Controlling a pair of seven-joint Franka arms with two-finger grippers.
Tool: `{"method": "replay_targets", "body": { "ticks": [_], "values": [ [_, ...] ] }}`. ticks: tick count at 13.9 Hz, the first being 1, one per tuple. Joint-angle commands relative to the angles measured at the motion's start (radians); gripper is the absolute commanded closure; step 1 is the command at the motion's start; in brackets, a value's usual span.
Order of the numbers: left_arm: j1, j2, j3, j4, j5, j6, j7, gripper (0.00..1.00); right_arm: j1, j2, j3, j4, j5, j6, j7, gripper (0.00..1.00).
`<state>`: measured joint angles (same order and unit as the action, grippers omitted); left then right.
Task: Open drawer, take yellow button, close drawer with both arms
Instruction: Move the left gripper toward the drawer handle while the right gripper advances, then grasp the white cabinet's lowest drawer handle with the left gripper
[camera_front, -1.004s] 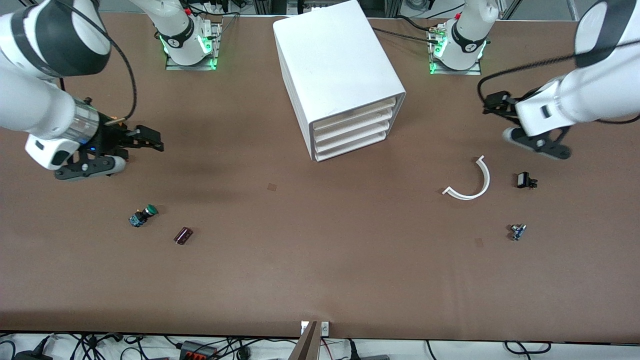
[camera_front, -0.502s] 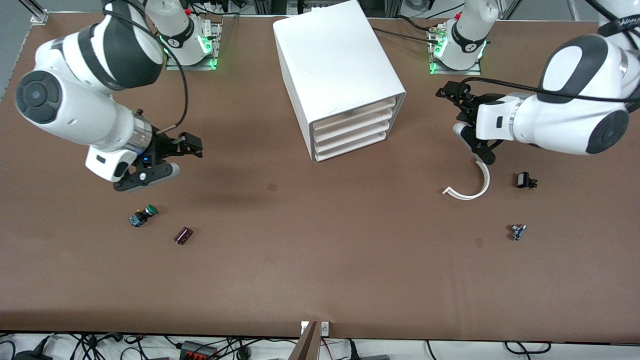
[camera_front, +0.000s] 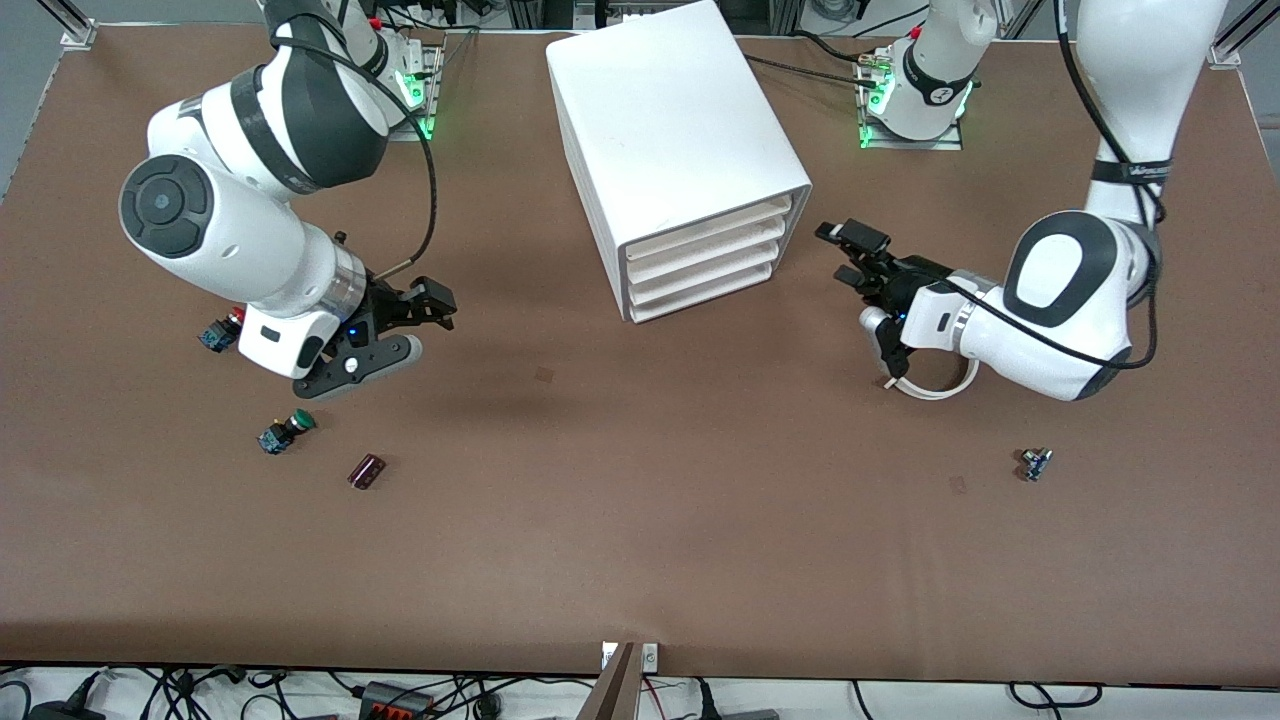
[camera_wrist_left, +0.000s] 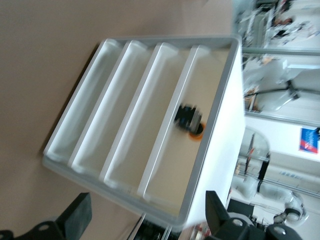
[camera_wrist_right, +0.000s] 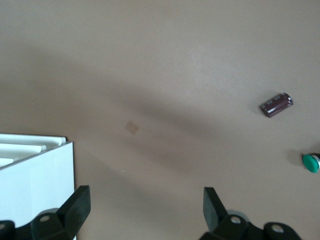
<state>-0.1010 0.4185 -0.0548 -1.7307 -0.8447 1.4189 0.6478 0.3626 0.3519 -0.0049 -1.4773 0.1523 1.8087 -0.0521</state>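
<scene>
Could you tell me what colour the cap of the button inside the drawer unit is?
Orange-yellow; the button shows best in the left wrist view.

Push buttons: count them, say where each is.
3. The green-capped button lies toward the right arm's end; the red-capped button, farther from the front camera there; the orange-capped button in the top of the drawer unit. More may be hidden.

My black two-finger left gripper hangs over the table, jaws spread wide, wrist turned level, white forearm bent back at the elbow. My black two-finger right gripper hovers likewise, jaws wide apart, arm folded at the elbow.
</scene>
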Motion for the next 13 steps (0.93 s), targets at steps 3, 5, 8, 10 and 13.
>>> {"method": "replay_targets", "body": {
  "ticks": [3, 5, 8, 10, 13],
  "values": [
    [-0.013, 0.023, -0.08, -0.137, -0.233, 0.185, 0.11, 0.0, 0.032, 0.022, -0.006, 0.031, 0.013, 0.023, 0.014, 0.0],
    [-0.013, 0.058, -0.109, -0.179, -0.315, 0.203, 0.18, 0.08, 0.032, 0.028, -0.007, 0.031, 0.013, 0.024, 0.015, 0.0],
    [-0.009, 0.074, -0.109, -0.182, -0.313, 0.184, 0.193, 0.29, 0.032, 0.03, -0.007, 0.032, 0.013, 0.026, 0.015, 0.0],
    [-0.002, 0.077, -0.109, -0.202, -0.315, 0.134, 0.193, 0.34, 0.027, 0.036, -0.007, 0.032, 0.013, 0.058, 0.012, 0.0],
    [0.003, 0.072, -0.109, -0.245, -0.315, 0.097, 0.203, 0.38, 0.026, 0.039, -0.009, 0.032, 0.013, 0.067, 0.012, 0.0]
  ]
}}
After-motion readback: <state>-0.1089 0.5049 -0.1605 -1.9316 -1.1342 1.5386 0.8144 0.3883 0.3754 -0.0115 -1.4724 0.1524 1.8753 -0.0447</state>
